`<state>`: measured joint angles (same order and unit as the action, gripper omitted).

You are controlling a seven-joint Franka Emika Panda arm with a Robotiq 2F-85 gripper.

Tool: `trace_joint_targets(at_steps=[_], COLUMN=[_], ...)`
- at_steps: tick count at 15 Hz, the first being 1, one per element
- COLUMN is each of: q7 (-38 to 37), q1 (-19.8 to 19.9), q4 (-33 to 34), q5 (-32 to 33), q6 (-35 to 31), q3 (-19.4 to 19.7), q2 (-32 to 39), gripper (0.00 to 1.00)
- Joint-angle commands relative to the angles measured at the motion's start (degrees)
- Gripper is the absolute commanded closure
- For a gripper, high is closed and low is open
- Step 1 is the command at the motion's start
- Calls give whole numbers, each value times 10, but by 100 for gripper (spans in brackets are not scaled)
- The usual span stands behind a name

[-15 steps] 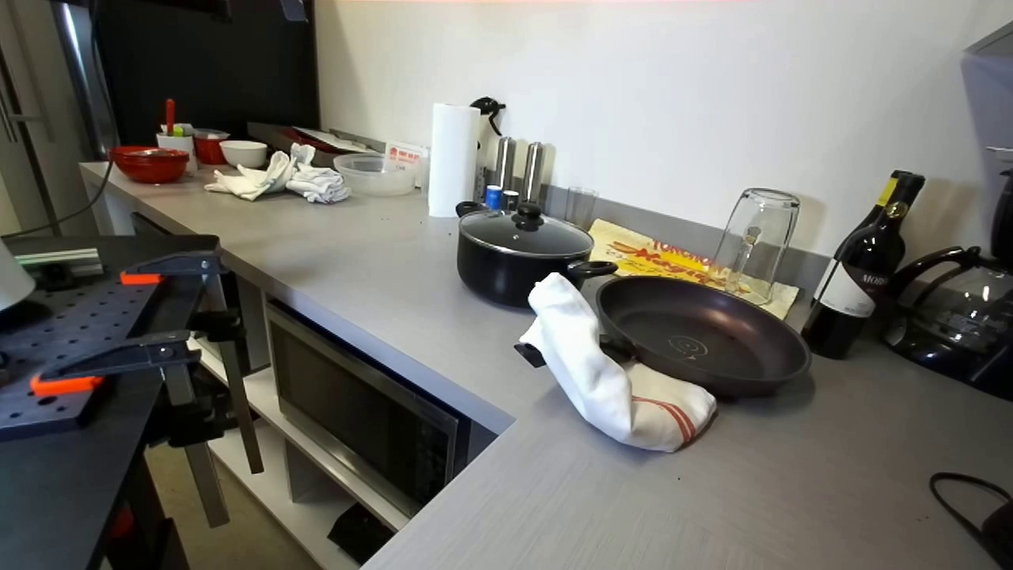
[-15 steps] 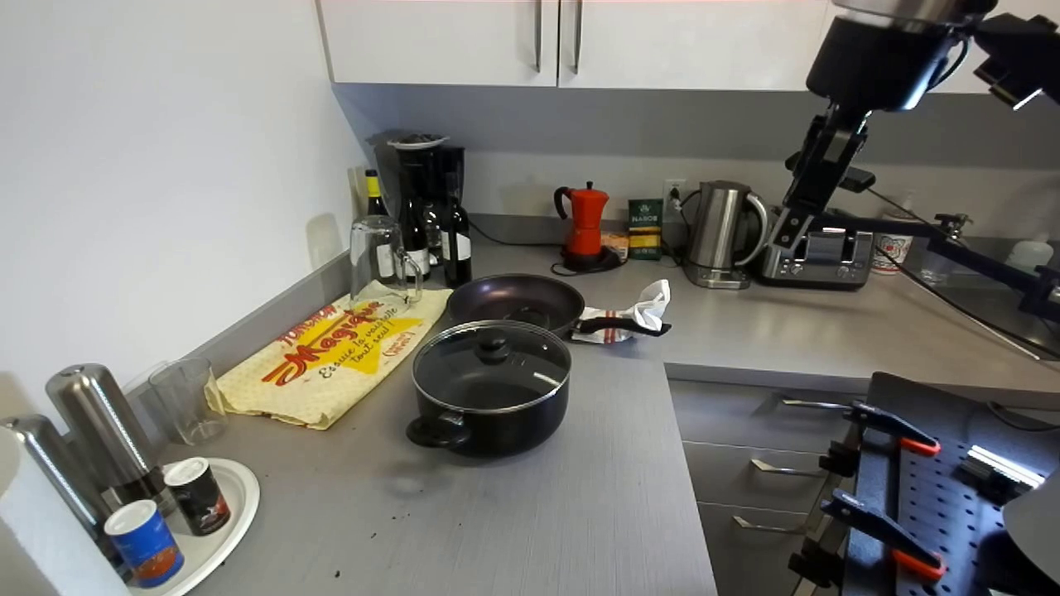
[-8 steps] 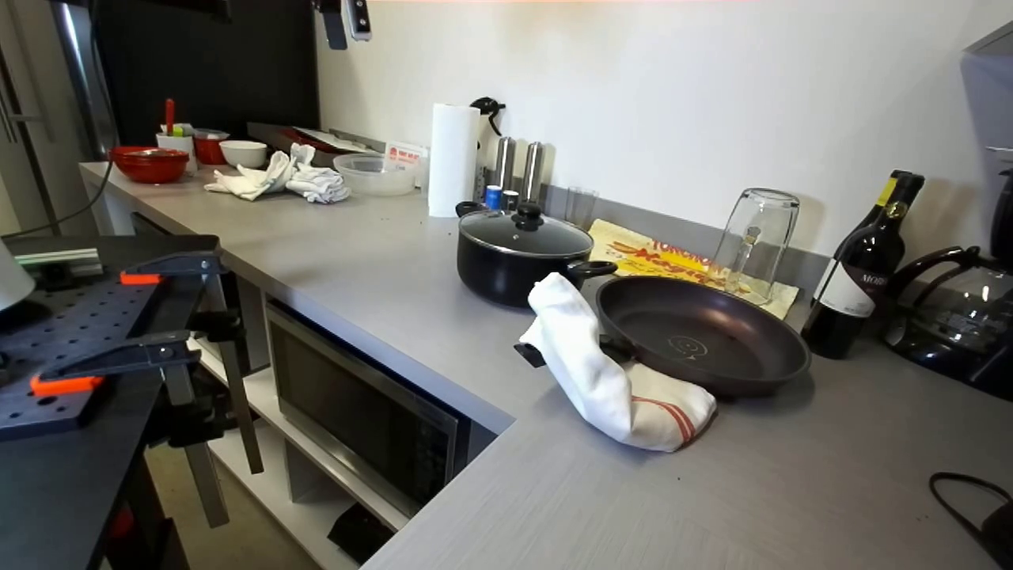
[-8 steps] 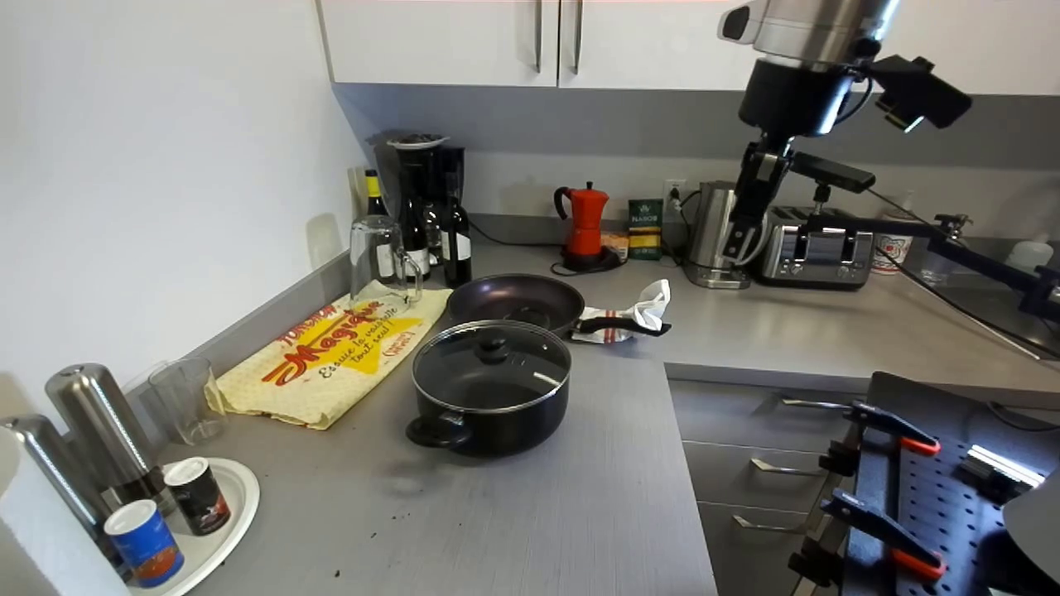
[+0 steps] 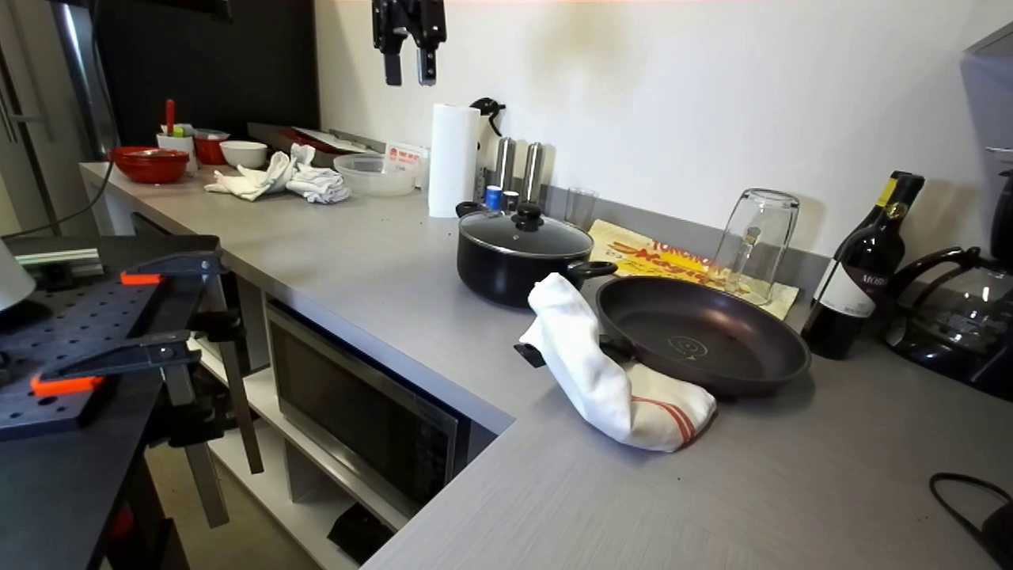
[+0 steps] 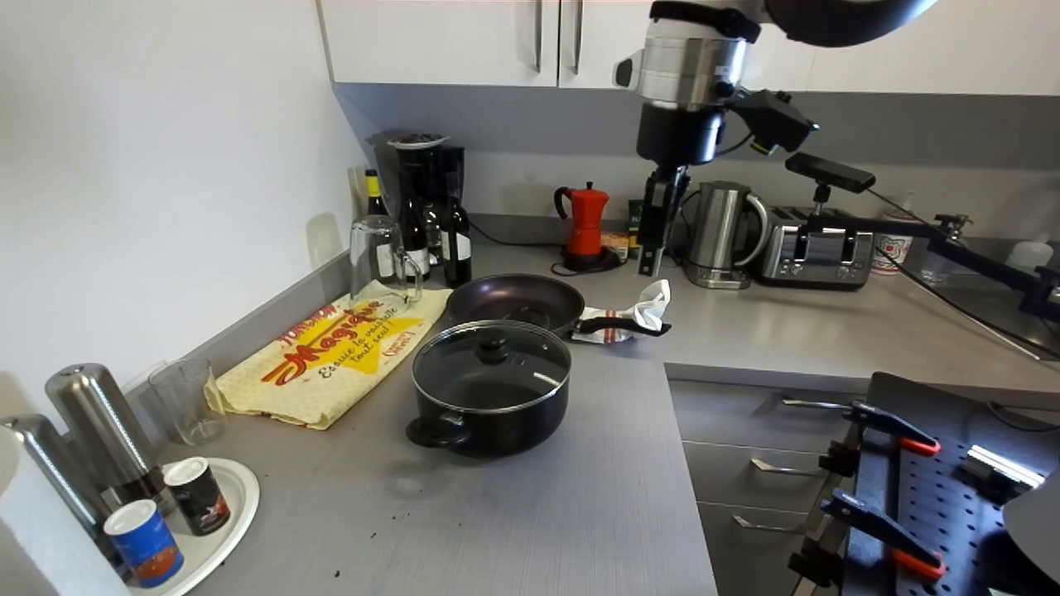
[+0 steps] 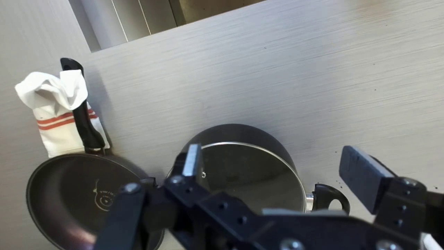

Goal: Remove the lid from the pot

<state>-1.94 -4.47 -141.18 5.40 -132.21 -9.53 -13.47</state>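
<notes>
Hanging above the counter point(image 6: 596, 513), the gripper point(image 5: 410, 74) is pointed downward and held well apart from the lid point(image 6: 489, 381), its fingers point(image 7: 362, 180) spread wide. The lid is seated on the pot point(image 6: 517, 432), and its dark knob point(image 6: 492, 348) can be made out in both exterior views (in the wrist view, part of the lid is covered by the gripper). The pot is set on the counter, just beside the pan point(image 5: 704, 332); whether the two are touching cannot be told. By the pan's handle point(image 7: 85, 125), a striped cloth point(image 5: 589, 380) is bunched up. Along the wall point(image 6: 166, 165) a yellow towel point(image 6: 331, 356) is laid flat, with a mug point(image 5: 756, 245) stood on one end. On the same counter a paper roll point(image 5: 453, 162) is stood upright, and near it a blue can point(image 6: 145, 542) and a black can point(image 6: 196, 497) are set on a plate point(image 6: 244, 498). In an exterior view, a kettle point(image 6: 712, 236) and a toaster point(image 6: 816, 257) are seen, placed side by side.
</notes>
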Motion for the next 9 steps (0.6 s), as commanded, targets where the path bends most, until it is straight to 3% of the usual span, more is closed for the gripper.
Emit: trace_joint_targets(at_steps=[1, 9], q7=[10, 43], q1=[-4, -8], q4=[96, 284], q5=[21, 33], q6=[17, 74], q3=[6, 23], q2=[102, 270], gripper=[0, 0])
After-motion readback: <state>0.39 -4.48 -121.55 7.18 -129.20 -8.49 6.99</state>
